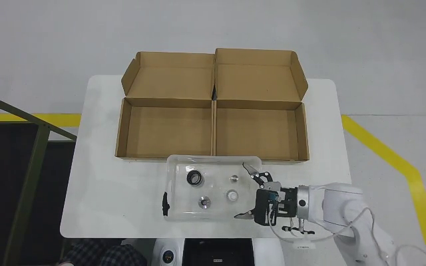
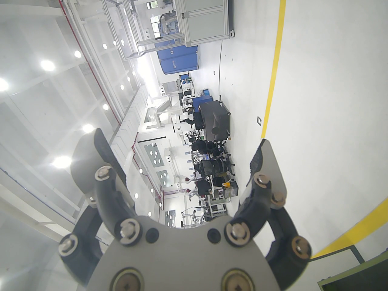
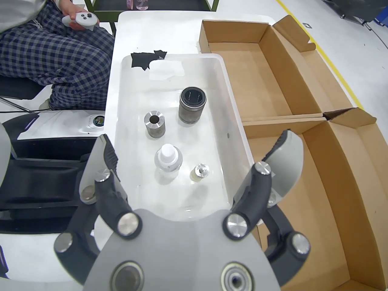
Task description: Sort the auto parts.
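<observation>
Jaws spread wide, my right claw (image 1: 243,190) (image 3: 197,140) hangs over the right end of the clear tray (image 1: 200,157) (image 3: 133,98), one finger toward the tray's far rim and the other toward its near rim. It grips nothing.

All four parts stand upright in the tray, to the left of this claw and apart from each other. Closest to it are the small silver piece (image 1: 233,177) (image 3: 200,172) on the far side and the white-capped piece (image 1: 231,196) (image 3: 168,158) on the near side; both are just left of my fingertips and untouched. Further left stand the dark bearing (image 1: 194,178) (image 3: 192,105) on the far side and the grey sleeve (image 1: 204,203) (image 3: 155,124) on the near side. A scrap of black tape (image 1: 164,203) (image 3: 147,58) sticks to the tray's left end.

The tray rests on the white bench (image 1: 100,166), near its front edge. Just beyond its far rim lie two open cardboard boxes side by side, the left box (image 1: 166,130) (image 3: 251,71) and the right box (image 1: 256,133) (image 3: 318,183), lids folded back.

My left claw (image 2: 180,139) is also spread wide, aimed out at the hall, away from the bench.
</observation>
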You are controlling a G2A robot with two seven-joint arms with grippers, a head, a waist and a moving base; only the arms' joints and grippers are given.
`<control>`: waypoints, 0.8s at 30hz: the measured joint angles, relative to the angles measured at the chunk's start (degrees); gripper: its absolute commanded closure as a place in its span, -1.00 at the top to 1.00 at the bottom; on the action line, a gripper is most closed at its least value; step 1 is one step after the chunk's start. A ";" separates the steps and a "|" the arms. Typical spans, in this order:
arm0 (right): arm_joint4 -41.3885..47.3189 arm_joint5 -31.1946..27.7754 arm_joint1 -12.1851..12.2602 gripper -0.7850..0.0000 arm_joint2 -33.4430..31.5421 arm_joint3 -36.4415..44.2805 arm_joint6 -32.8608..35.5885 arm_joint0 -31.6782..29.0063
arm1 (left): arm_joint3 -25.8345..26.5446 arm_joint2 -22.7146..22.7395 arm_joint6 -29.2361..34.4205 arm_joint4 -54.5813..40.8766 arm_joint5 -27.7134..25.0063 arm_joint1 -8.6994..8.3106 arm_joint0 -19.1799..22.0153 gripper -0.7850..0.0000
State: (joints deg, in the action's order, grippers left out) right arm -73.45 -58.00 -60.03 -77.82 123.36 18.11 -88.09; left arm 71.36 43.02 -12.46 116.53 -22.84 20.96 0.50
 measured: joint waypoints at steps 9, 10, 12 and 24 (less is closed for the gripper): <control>-0.27 0.08 0.01 1.00 0.34 -0.27 0.33 -0.02 | 0.00 0.00 0.00 0.00 0.00 0.00 0.00 1.00; -0.71 0.38 0.00 1.00 0.87 -0.53 0.85 0.13 | 0.00 0.00 0.00 0.00 0.00 0.00 0.00 1.00; -1.34 1.20 -0.07 1.00 2.62 -1.10 1.92 1.00 | 0.00 0.00 0.00 0.00 0.00 0.00 0.00 1.00; -1.45 4.41 -0.52 1.00 11.26 -5.36 10.27 6.57 | 0.00 0.00 0.00 0.00 0.00 0.00 0.00 1.00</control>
State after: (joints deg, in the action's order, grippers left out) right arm -74.90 -53.59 -60.55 -66.55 118.01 28.38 -81.52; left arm 71.36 43.02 -12.46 116.53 -22.84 20.96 0.50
